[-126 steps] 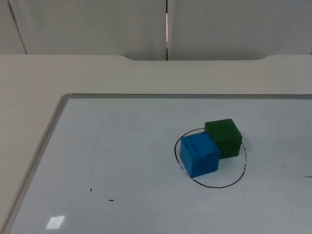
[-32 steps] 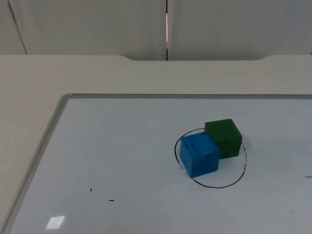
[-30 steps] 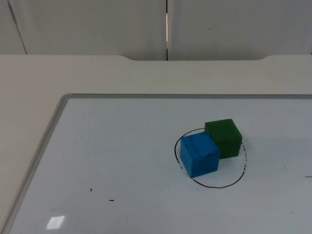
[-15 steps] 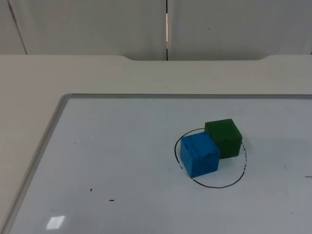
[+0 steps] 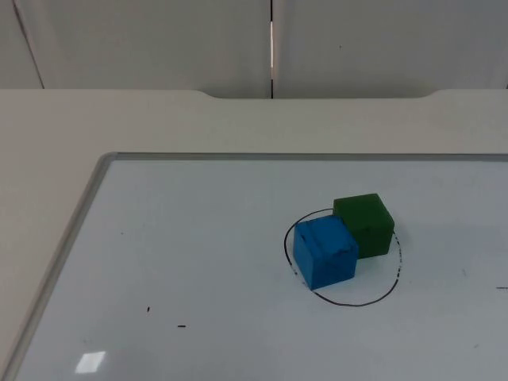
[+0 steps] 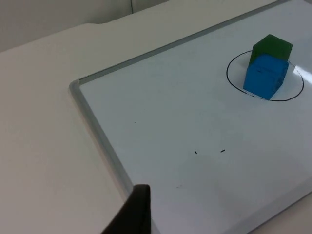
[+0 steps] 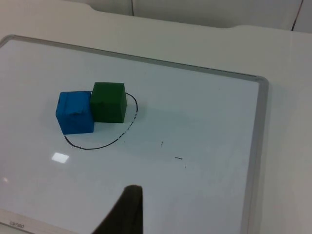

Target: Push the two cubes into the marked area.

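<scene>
Nothing has moved since earlier: both cubes sit inside the marked ring.
We find blue cube (image 5: 324,252) touching green cube (image 5: 365,224) within circle (image 5: 343,302); both grippers are empty, whether open or closed we cannot tell; we judge pushing complete, arms waiting.

White table (image 5: 159,119) carries a whiteboard (image 5: 198,262) with a grey metal frame, lying flat on it. On the whiteboard: a hand-drawn black circle (image 5: 394,278). Blue cube (image 5: 325,251) and green cube (image 5: 364,224) sit inside it, touching each other, green one on the partition side. A few small black pen marks (image 5: 181,325) elsewhere on the board.
</scene>
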`<move>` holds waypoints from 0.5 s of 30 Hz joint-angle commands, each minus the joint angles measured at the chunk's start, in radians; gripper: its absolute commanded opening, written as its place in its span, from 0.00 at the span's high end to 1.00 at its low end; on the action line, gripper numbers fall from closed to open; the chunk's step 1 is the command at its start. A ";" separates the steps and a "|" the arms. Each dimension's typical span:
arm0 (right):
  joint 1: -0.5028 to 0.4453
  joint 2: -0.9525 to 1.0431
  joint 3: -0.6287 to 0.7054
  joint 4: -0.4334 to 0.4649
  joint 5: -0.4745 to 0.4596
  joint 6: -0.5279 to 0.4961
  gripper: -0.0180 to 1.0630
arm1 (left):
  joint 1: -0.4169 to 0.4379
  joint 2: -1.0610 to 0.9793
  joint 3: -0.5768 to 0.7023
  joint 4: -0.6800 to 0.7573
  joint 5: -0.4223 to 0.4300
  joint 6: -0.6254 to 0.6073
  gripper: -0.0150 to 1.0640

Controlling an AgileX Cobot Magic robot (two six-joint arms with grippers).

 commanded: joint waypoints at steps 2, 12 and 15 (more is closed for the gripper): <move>-0.003 -0.004 0.008 -0.002 0.000 -0.002 0.01 | 0.002 -0.004 0.004 -0.020 -0.010 0.018 0.02; -0.003 -0.004 0.008 0.000 0.000 0.002 0.01 | 0.002 -0.004 0.004 -0.022 -0.010 0.018 0.02; -0.003 -0.004 0.008 0.000 0.000 0.002 0.01 | 0.002 -0.004 0.004 -0.022 -0.010 0.018 0.02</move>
